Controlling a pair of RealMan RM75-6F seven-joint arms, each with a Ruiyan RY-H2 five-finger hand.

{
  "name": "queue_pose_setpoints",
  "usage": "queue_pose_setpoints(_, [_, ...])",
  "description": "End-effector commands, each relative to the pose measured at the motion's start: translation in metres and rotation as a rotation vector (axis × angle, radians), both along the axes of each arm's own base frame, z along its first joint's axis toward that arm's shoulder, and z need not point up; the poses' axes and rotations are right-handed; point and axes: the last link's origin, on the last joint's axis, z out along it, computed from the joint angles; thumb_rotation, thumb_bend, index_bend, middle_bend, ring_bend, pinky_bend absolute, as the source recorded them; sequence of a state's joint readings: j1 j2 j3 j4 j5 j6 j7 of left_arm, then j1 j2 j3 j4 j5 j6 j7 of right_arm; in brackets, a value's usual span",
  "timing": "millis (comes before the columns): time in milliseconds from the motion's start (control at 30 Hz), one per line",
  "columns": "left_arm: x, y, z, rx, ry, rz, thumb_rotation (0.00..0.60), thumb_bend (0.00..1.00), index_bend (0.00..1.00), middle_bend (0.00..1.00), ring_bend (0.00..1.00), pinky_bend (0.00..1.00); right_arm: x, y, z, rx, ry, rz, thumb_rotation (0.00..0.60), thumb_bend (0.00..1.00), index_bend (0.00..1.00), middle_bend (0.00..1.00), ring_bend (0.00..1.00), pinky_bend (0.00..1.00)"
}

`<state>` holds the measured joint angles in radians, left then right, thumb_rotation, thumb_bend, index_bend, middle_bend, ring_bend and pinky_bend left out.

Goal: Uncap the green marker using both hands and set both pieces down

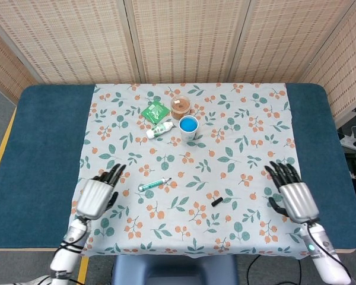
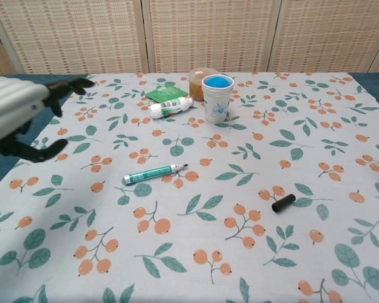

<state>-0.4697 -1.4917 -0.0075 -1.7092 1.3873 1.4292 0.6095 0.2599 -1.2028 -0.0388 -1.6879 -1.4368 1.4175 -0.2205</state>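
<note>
The uncapped green marker (image 1: 153, 184) (image 2: 154, 173) lies flat on the floral cloth, tip pointing right. Its black cap (image 1: 216, 202) (image 2: 283, 202) rests on the cloth on its own, well to the right of the marker. My left hand (image 1: 97, 194) (image 2: 18, 113) hovers at the cloth's left edge with fingers spread and nothing in it. Near the right edge my right hand (image 1: 292, 193) is likewise spread and empty; the chest view does not show it.
At the back middle stand a white cup with blue inside (image 1: 189, 127) (image 2: 217, 97), a brown lidded tub (image 1: 180, 107), a small white bottle on its side (image 1: 159, 129) (image 2: 170, 106) and a green packet (image 1: 155, 111). Blue table (image 1: 41, 142) borders the cloth.
</note>
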Motion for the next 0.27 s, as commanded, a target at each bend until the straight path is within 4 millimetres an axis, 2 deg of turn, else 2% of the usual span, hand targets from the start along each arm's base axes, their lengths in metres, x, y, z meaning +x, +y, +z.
queue_pose_setpoints(33, [-0.088, -0.062, 0.088, 0.096, -0.205, 0.150, 0.600, 0.42, 0.00, 0.05, 0.08, 0.27, -0.023, 0.047, 0.034, -0.159, 0.073, -0.079, 0.600, 0.27, 0.00, 0.00, 0.00, 0.00])
queue_pose_setpoints(100, [-0.113, -0.079, 0.104, 0.136, -0.260, 0.186, 0.600, 0.42, 0.00, 0.05, 0.05, 0.22, -0.028, 0.056, 0.038, -0.175, 0.090, -0.089, 0.600, 0.27, 0.00, 0.00, 0.00, 0.00])
queue_pose_setpoints(167, [-0.127, -0.090, 0.114, 0.146, -0.267, 0.207, 0.600, 0.42, 0.00, 0.05, 0.03, 0.21, -0.027, 0.059, 0.041, -0.195, 0.090, -0.077, 0.600, 0.27, 0.00, 0.00, 0.00, 0.00])
queue_pose_setpoints(267, [-0.130, -0.095, 0.126, 0.140, -0.289, 0.204, 0.600, 0.42, 0.00, 0.03, 0.02, 0.20, -0.027, 0.061, 0.042, -0.192, 0.073, -0.076, 0.600, 0.27, 0.00, 0.00, 0.00, 0.00])
